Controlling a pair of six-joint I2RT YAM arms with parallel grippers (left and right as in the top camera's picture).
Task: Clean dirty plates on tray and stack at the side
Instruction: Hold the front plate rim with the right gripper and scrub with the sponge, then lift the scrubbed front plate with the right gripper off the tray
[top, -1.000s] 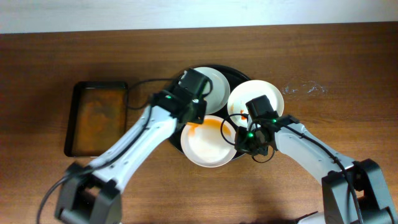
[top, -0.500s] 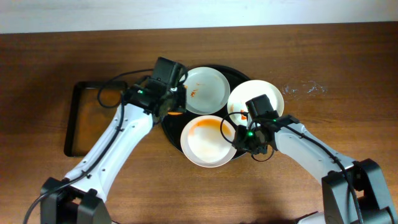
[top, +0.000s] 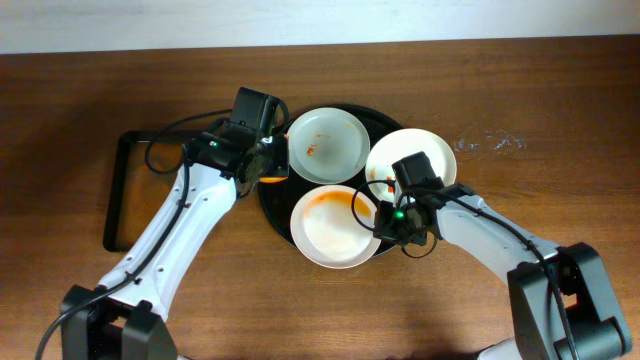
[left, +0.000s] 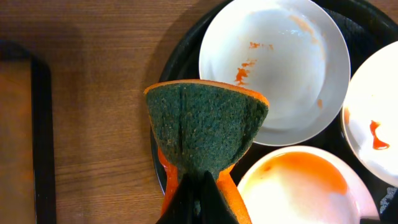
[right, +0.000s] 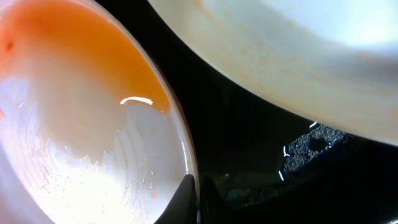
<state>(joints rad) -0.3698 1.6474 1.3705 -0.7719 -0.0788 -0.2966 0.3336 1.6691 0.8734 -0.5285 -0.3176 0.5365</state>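
The round black tray (top: 377, 119) holds three plates. The pale grey-blue plate (top: 327, 145) at the back has small red smears. A white plate (top: 412, 158) sits at the right. A white plate with a wide orange smear (top: 333, 226) sits at the front. My left gripper (top: 270, 162) is shut on an orange sponge with a green scouring face (left: 205, 127) and holds it above the tray's left edge (left: 177, 65), beside the grey-blue plate (left: 273, 68). My right gripper (right: 198, 194) is shut on the right rim of the front plate (right: 81, 124).
A rectangular dark tray (top: 112, 200) with a brownish bottom lies at the left, partly under my left arm; its edge also shows in the left wrist view (left: 42, 137). Bare wooden table lies right of the round tray.
My left gripper has carried the sponge from over the front plate back and to the left, to the tray's left edge. The right gripper has kept still on the plate rim.
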